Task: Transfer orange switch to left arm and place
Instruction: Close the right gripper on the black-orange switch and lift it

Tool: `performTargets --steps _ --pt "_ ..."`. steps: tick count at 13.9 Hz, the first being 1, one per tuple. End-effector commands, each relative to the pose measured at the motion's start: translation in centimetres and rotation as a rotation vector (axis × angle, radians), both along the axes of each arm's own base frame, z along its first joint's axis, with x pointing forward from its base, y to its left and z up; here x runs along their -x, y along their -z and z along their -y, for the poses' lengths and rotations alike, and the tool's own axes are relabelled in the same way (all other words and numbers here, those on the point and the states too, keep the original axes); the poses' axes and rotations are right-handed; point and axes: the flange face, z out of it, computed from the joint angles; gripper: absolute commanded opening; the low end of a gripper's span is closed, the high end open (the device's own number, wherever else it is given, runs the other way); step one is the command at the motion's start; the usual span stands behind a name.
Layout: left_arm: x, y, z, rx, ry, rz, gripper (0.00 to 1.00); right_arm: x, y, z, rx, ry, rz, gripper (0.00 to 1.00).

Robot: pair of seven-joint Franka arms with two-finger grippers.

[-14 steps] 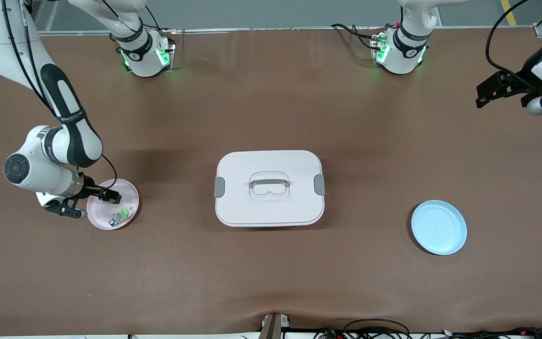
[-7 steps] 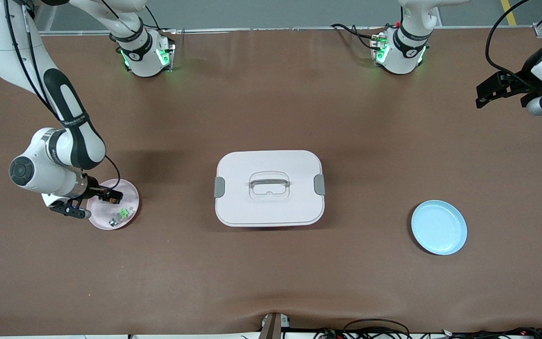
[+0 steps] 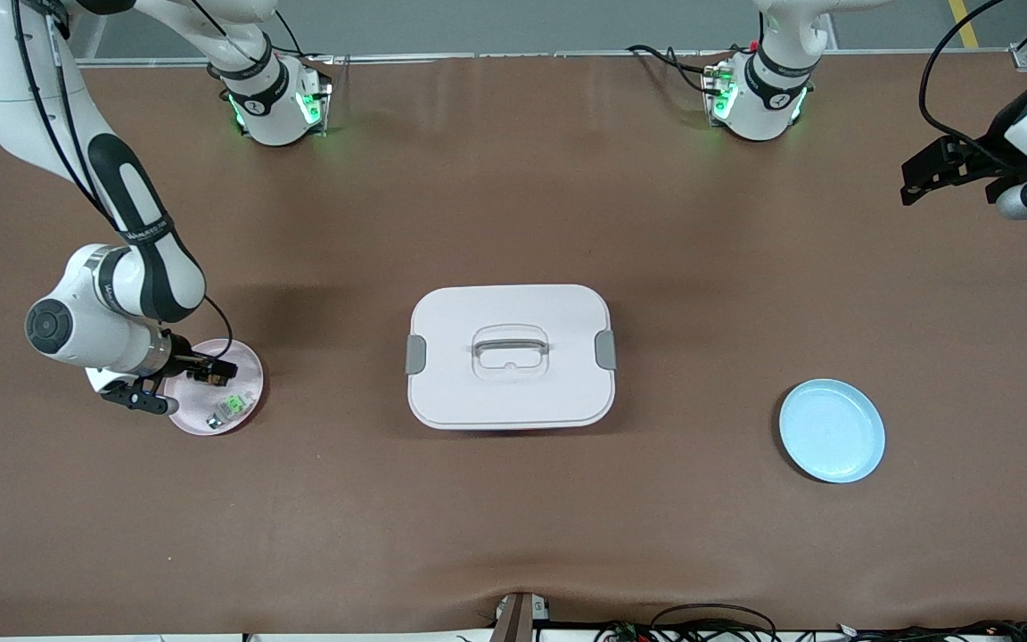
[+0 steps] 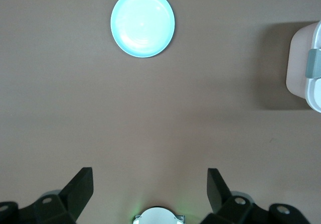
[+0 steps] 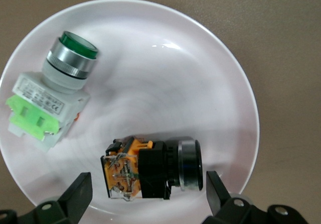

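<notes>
The orange switch, black with an orange-brown end, lies on its side on a small pink plate at the right arm's end of the table. My right gripper is open low over the plate, one finger on each side of the switch and clear of it. In the front view the right gripper covers the switch. The white box stands shut at the table's middle. My left gripper is open and empty, waiting in the air at the left arm's end; the left wrist view shows it over bare table.
A green-and-clear switch lies on the same pink plate, nearer to the front camera than the orange one. An empty light-blue plate sits toward the left arm's end, also in the left wrist view.
The right arm's wrist has shifted a little toward the box while its gripper stays over the pink plate. The left arm has not moved.
</notes>
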Motion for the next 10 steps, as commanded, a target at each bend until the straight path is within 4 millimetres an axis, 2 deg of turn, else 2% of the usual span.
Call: performTargets --steps 1,3,4,10 --pt "0.2 -0.1 0.1 -0.023 0.012 0.0 1.0 -0.6 -0.3 0.1 0.0 0.001 0.015 1.0" --pt "0.2 0.1 0.1 -0.023 0.011 -0.003 1.0 -1.4 -0.6 0.7 0.005 -0.001 0.041 1.0" --pt "0.2 0.1 0.1 -0.023 0.012 -0.005 1.0 -1.5 0.1 0.9 0.006 -0.004 0.043 1.0" --pt "0.2 0.1 0.0 -0.023 0.011 -0.005 1.0 -1.3 0.7 0.7 0.003 -0.009 0.037 1.0"
